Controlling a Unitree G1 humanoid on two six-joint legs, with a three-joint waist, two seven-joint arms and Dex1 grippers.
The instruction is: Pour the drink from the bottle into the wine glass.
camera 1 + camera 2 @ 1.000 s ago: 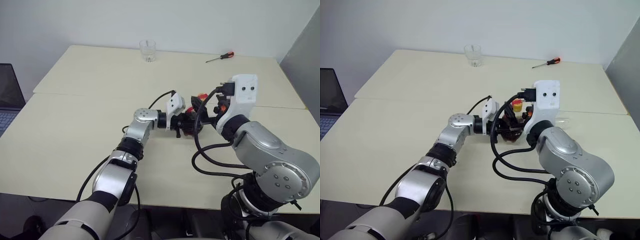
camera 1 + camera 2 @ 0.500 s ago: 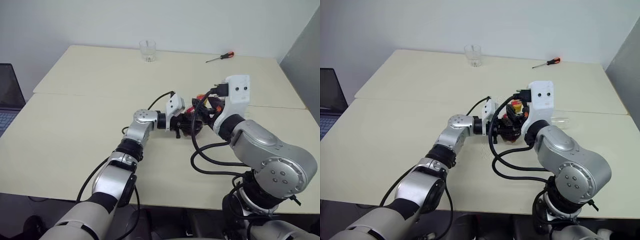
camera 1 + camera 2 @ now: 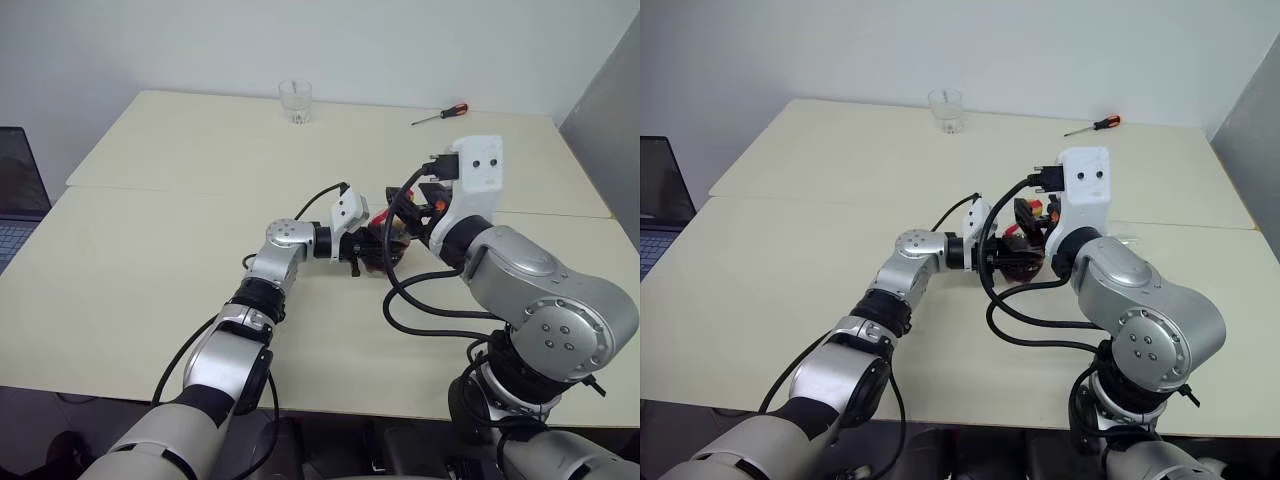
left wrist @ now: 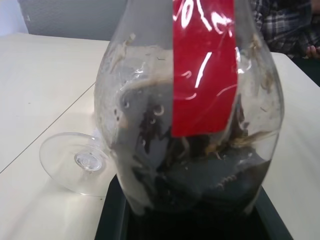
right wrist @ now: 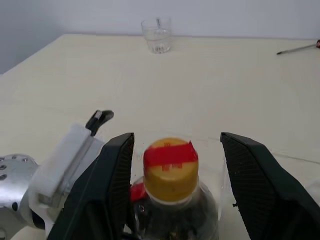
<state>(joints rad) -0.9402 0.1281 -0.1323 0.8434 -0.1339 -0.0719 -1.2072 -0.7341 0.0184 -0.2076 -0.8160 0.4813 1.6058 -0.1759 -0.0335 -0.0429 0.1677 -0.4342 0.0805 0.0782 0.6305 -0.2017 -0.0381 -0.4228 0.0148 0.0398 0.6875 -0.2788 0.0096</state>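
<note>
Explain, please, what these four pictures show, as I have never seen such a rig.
This is a humanoid robot with two arms, each ending in a black two-fingered gripper. Two pictures come from its head, looking down over a pale beige table; two from cameras on its wrists. The left gripper is shut on a clear plastic bottle with a red label strip, holding dark brown drink. The right gripper is open, its fingers either side of the yellow cap, not touching. Beside the bottle shows the round foot of a clear wine glass. At the far edge are a short clear tumbler and a red-handled screwdriver.
</note>
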